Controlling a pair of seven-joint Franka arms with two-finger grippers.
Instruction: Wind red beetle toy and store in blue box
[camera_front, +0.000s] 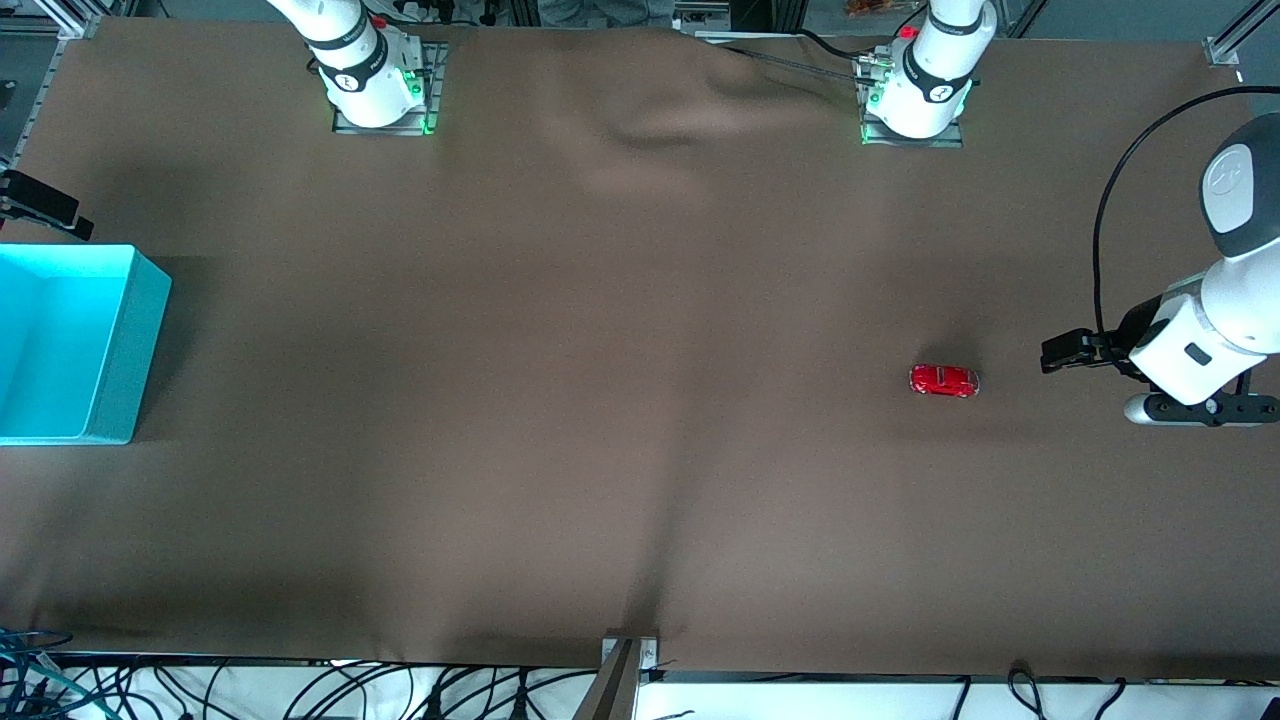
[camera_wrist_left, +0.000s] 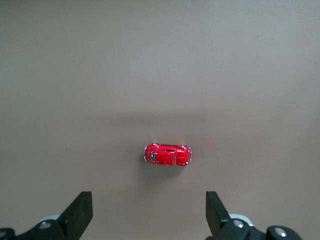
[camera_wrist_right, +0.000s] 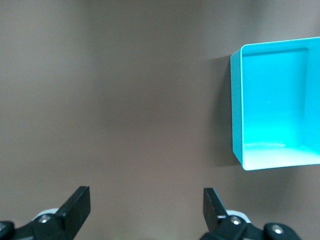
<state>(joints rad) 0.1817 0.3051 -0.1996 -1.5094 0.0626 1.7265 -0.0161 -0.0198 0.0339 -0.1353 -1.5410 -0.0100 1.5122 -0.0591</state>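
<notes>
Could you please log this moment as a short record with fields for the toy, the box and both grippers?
toy: red beetle toy on its wheels on the brown table, toward the left arm's end
box: blue box at the right arm's end, nothing in it
left gripper: open, above the table near the toy, holding nothing
right gripper: open, above bare table near the box, holding nothing
task state: toy not yet picked up

both arms poised, grippers wide

the left gripper (camera_wrist_left: 149, 212) hangs above the cloth at the left arm's end of the table, wrist pointed down, fingers (camera_wrist_left: 80, 210) spread apart and holding nothing. the right gripper (camera_wrist_right: 146, 209) hovers likewise, its fingers (camera_wrist_right: 77, 204) apart and empty.
</notes>
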